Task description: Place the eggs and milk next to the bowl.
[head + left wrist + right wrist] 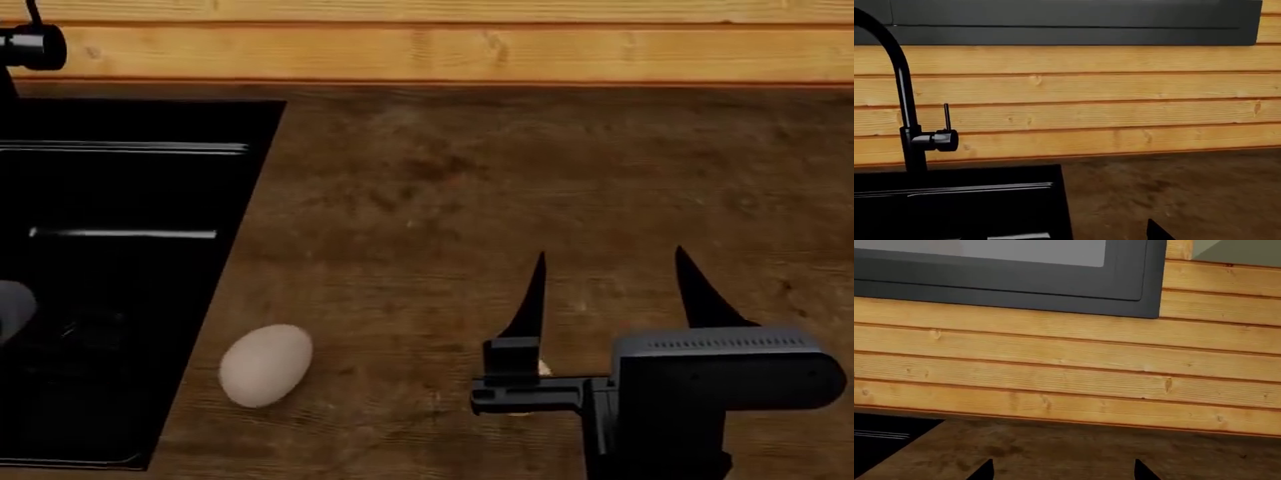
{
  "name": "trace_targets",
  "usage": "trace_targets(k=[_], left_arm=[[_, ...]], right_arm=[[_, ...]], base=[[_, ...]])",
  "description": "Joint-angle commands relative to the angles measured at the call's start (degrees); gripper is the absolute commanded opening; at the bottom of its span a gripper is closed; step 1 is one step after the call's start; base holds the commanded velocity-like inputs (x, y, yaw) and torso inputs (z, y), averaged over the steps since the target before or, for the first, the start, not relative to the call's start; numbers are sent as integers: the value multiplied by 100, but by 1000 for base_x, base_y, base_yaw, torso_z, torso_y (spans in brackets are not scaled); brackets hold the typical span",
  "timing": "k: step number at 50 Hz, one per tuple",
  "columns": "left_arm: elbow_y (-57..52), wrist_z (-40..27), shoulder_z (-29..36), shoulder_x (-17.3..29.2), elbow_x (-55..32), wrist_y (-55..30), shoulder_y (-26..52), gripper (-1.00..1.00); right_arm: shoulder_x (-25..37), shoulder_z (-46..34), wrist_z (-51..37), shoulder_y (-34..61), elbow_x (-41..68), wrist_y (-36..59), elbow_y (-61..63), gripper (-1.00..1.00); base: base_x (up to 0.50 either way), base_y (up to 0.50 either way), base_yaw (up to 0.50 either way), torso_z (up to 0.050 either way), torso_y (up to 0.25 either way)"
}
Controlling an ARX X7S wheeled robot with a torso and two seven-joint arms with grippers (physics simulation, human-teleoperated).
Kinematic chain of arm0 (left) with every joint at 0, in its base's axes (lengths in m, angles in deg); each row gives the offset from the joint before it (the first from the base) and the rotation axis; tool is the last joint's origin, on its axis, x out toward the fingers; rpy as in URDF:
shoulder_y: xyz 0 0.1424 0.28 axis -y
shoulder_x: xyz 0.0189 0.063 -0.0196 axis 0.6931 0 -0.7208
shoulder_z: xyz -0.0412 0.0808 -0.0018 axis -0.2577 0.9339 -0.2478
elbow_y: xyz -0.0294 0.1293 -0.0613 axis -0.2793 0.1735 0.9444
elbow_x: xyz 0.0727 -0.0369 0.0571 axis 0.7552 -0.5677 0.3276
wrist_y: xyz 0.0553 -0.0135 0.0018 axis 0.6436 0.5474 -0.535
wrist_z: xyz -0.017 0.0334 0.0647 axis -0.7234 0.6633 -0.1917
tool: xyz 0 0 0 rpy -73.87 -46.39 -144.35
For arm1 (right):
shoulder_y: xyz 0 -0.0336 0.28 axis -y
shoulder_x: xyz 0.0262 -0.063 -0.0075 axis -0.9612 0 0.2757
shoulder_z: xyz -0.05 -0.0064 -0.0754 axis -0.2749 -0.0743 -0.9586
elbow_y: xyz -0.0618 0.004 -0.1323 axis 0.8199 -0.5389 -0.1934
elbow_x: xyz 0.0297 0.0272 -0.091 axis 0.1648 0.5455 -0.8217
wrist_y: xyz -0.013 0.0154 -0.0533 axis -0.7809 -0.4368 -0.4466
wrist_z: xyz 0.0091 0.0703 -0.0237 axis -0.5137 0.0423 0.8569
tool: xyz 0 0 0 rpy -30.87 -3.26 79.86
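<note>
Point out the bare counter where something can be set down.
Free: the wide brown counter between the wooden wall, the black sink and the right gripper. Tighter: the near strip, where the pale egg lies by the sink edge.

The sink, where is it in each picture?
Head view: the black sink fills the left side, with the pale egg lying on the counter just past its edge.
Left wrist view: low at the left, under the black faucet.
Right wrist view: a dark corner low at the left.
Shared landmark: the plank wall.
</note>
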Motion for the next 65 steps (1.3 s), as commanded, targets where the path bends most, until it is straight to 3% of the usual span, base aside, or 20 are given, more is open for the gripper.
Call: trace_targets(k=[1,19,38,65], left_arm=[[63,153,-80,-89,75,15,-12,100],[50,111,-140,-4,-163,-331,79,100],[-399,656,-412,912,-1858,-2531,757,100],[-567,1060,157,1196,-2362,-3127,1059,100]], right_arm=[[-80,160,96,-26,-20,7,22,100],[-71,132,89,-19,85,0,45,100],[-26,83,68,-59,132,-11,74,100],[33,82,18,-188,175,-140,29,100]], base=[[281,0,0,0,0],[119,0,0,0,1],[0,0,0,0,0],[0,0,0,0,0]])
